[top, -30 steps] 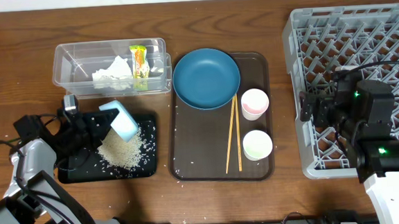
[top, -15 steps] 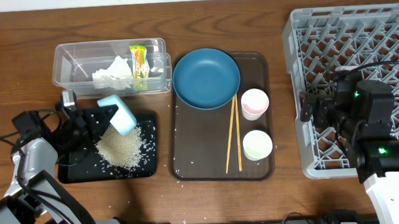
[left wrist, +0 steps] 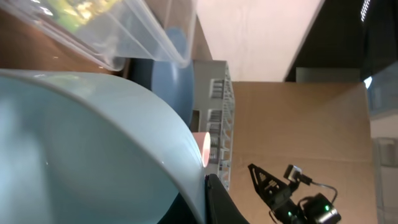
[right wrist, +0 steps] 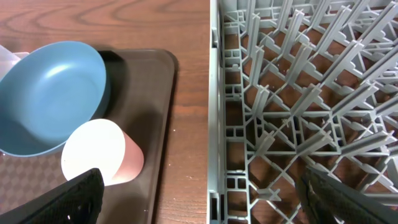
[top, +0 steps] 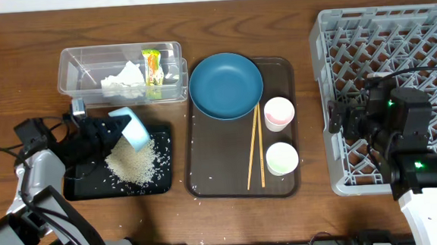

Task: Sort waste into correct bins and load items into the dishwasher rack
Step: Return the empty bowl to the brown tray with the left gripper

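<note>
Left of the brown tray (top: 221, 164), our left gripper (top: 115, 127) is clamped on the rim of the light blue bowl (top: 133, 128), tipped over the rice (top: 134, 167) on the black tray (top: 82, 194). The rack (top: 395, 28) lies right of the brown tray, nearer our wide-open, empty right gripper (top: 334, 121).

Table (top: 219, 8): dark brown wood, visible grain. Left wrist view shows a pale wall (left wrist: 249, 28) adjoining a tan panel (left wrist: 298, 130).
</note>
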